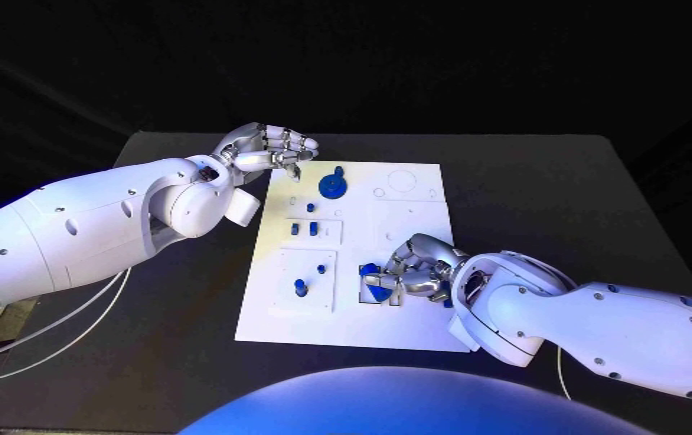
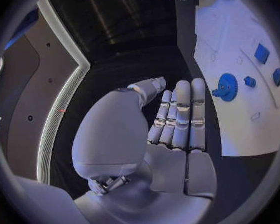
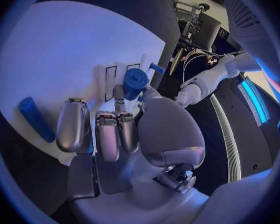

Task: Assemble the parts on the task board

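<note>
Your right hand [image 1: 411, 270] is held above the task board [image 1: 418, 225], its fingers curled round a blue cylindrical part [image 3: 135, 80] pinched at the fingertips. Just beside that hand lies a blue rod [image 3: 35, 118]. Your left hand [image 1: 267, 148] hovers off the board's far corner, fingers straight and pressed together, empty, a blue gear [image 2: 226, 86] just beside its fingertips.

No words, numbers or signs can be read here. The flat white task board [image 1: 411, 330] on the black table [image 1: 577, 205] has thin drawn outlines, but these look like plain shapes, not letters. The white robot arms show no readable label either.
</note>
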